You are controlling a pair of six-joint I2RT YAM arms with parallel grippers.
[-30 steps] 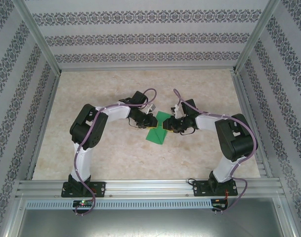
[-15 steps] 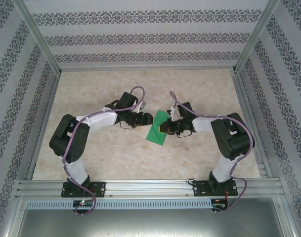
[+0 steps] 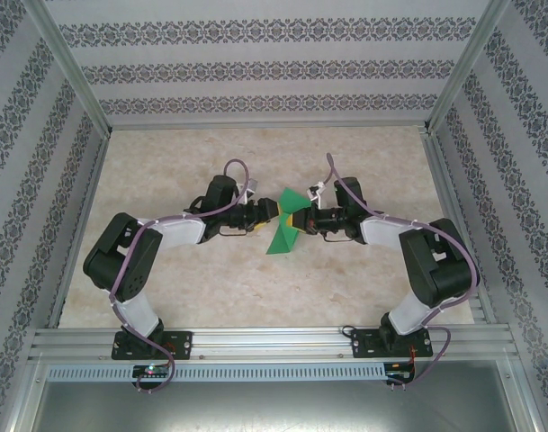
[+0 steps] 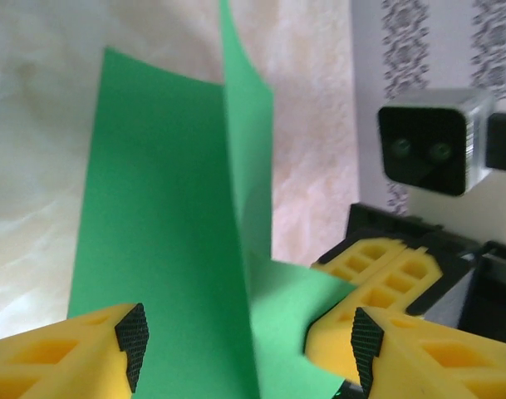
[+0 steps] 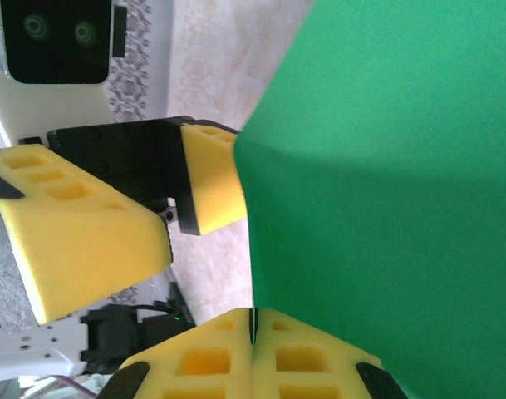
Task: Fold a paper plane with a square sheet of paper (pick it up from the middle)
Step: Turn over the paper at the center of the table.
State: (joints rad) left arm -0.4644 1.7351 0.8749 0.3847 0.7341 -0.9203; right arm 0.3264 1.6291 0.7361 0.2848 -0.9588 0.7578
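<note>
Jaws: right gripper [image 5: 253, 331] pinched shut on the sheet [image 3: 282, 236]; left gripper [image 4: 248, 339] spread wide.
Sheet hangs over mid-table [image 3: 363, 270] between the two facing grippers, creased lengthwise, one flap standing up. Its near end passes between the left pads [image 4: 133, 337]; contact there unclear. Right fingers meet on its edge.

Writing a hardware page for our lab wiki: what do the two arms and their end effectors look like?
The left arm and right arm have white links between bulky black joints, each trailing a purple cable. The left end effector and right end effector carry blocky yellow fingers with hollow cells and ribbed black pads; a white-cased camera sits on the wrist.
</note>
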